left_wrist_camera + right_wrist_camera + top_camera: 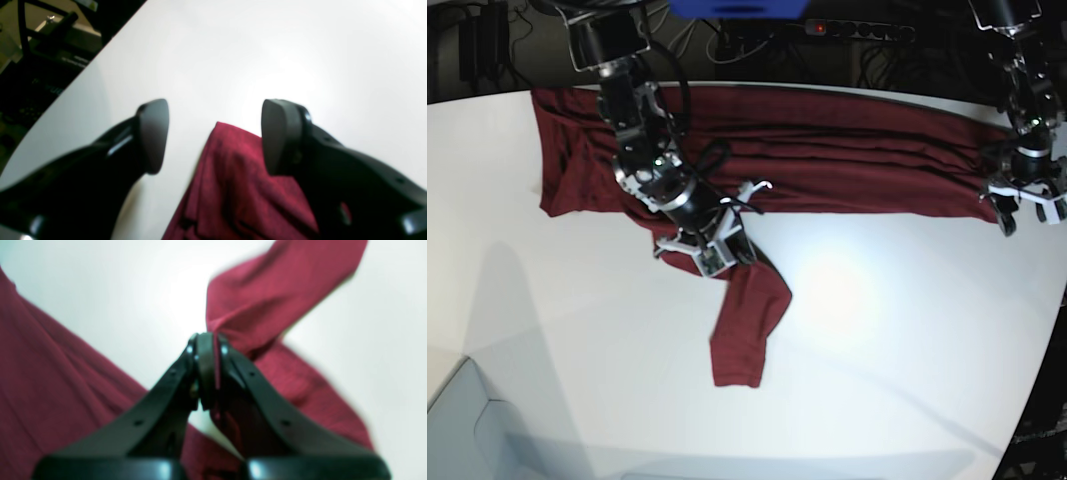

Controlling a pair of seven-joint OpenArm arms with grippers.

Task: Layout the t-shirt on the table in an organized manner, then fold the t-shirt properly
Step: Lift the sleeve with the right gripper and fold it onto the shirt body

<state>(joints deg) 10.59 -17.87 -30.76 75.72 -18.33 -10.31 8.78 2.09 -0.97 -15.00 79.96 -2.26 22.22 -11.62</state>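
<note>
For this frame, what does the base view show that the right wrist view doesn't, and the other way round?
Base only: the whole t-shirt bunched in a long band across the far side of the table, one sleeve trailing toward the camera, and the left gripper open at the shirt's end. Right wrist only: a thin fold of cloth pinched between the shut jaws of the right gripper. Both: maroon fabric on white tabletop, right gripper at the sleeve.

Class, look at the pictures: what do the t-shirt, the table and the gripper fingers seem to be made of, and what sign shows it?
t-shirt: soft knit fabric, likely cotton; it drapes, creases and looks matte.
table: smooth white top, perhaps laminate; a lamp glare shows a slight sheen.
fingers: black moulded plastic with duller pads, possibly rubber; blur leaves that open.
</note>
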